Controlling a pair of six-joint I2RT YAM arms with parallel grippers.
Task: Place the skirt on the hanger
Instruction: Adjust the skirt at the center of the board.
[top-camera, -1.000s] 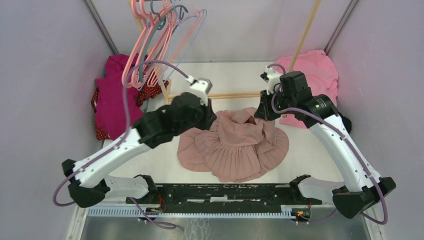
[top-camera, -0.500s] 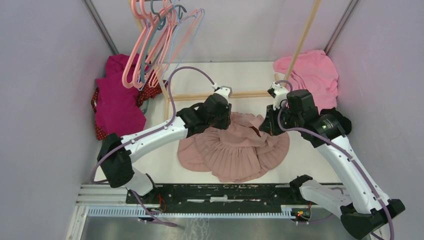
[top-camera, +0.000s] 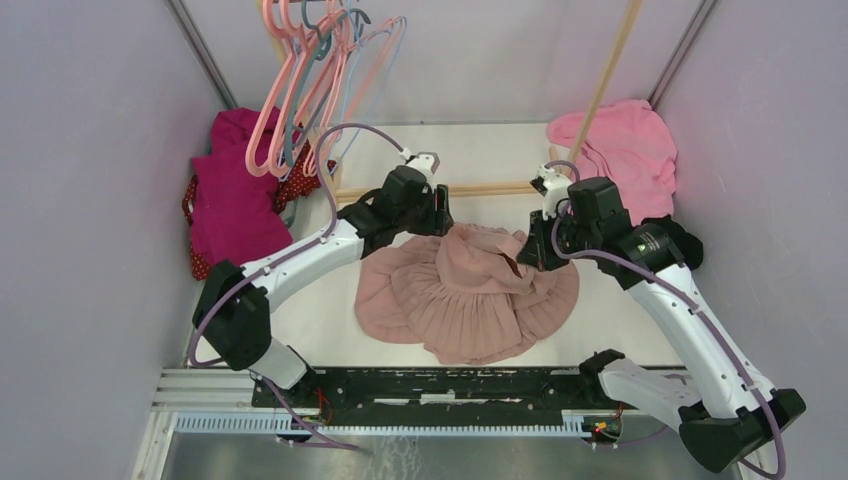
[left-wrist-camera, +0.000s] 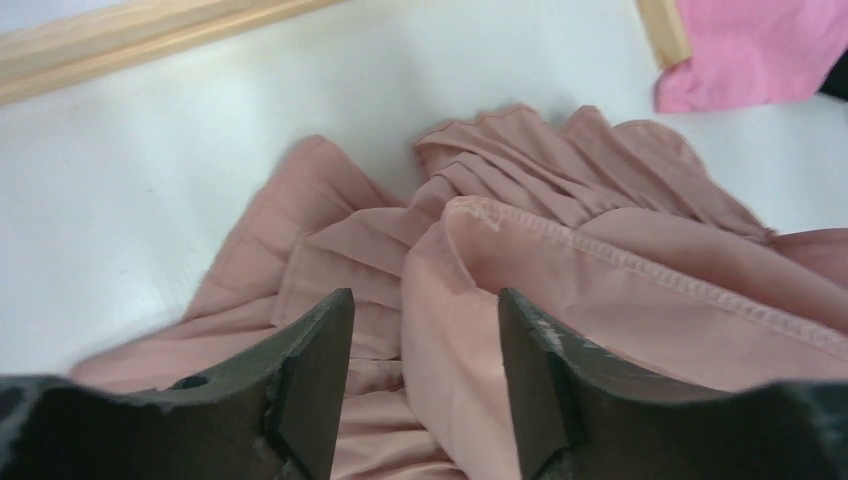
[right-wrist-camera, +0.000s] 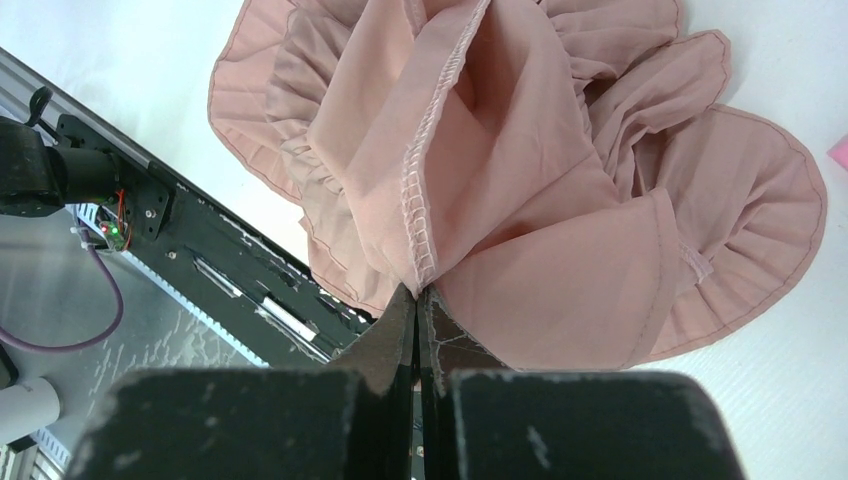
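The dusty-pink pleated skirt lies bunched on the white table. My right gripper is shut on a stitched edge of the skirt and holds that fold slightly lifted; in the right wrist view the gripper pinches the seam. My left gripper is at the skirt's far left edge. In the left wrist view the left gripper stands open, low over the skirt, with a soft fold lying loose between its fingers. Several pink and grey hangers hang at the upper left, apart from both grippers.
A wooden rail runs across the table just behind the skirt, and a wooden pole leans at the back right. A bright pink garment lies at the back right, a magenta garment at the left. The black base rail lines the near edge.
My left arm came down from above and reached out to the skirt's far edge, its jaws opening. The right gripper lowered slightly, still holding the skirt's edge.
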